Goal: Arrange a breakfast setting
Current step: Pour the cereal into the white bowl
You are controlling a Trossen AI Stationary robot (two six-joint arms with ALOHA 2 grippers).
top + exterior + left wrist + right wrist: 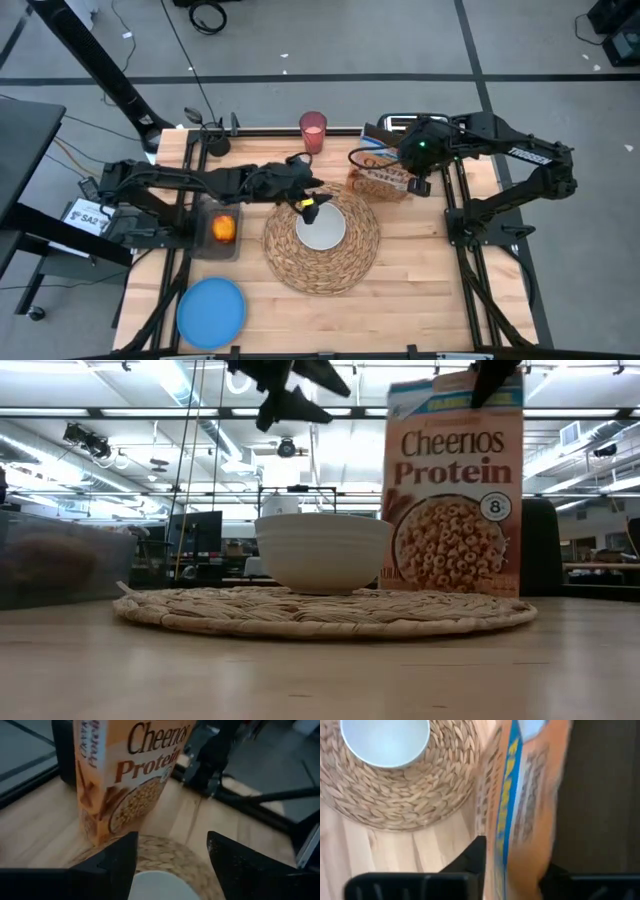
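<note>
A small white bowl [324, 232] sits in the middle of the round woven placemat [352, 262]. My left gripper [310, 205] is open and empty, well above the bowl's far-left rim; the bowl [155, 889] shows between its fingers. My right gripper [418, 170] is shut on the orange cereal box [455, 490], which stands upright just beyond the placemat's far right. A pink cup [313, 130] stands at the far edge. A blue plate [211, 310] lies at the near left. An orange-red round thing [223, 230] sits in a dark container. Spoon and toast are not in view. My right gripper pinches the cereal box's top end [496, 847] between its two fingers, coming from above and pointing down. The fingers lie across the box's thin side. The box stays upright, its bottom down at table level behind the placemat [320, 615]; whether it rests there I cannot tell.
The dark container [200, 238] stands left of the placemat under my left arm. Bare wood lies at the table's near right and near middle. Arm frames run along both side edges.
</note>
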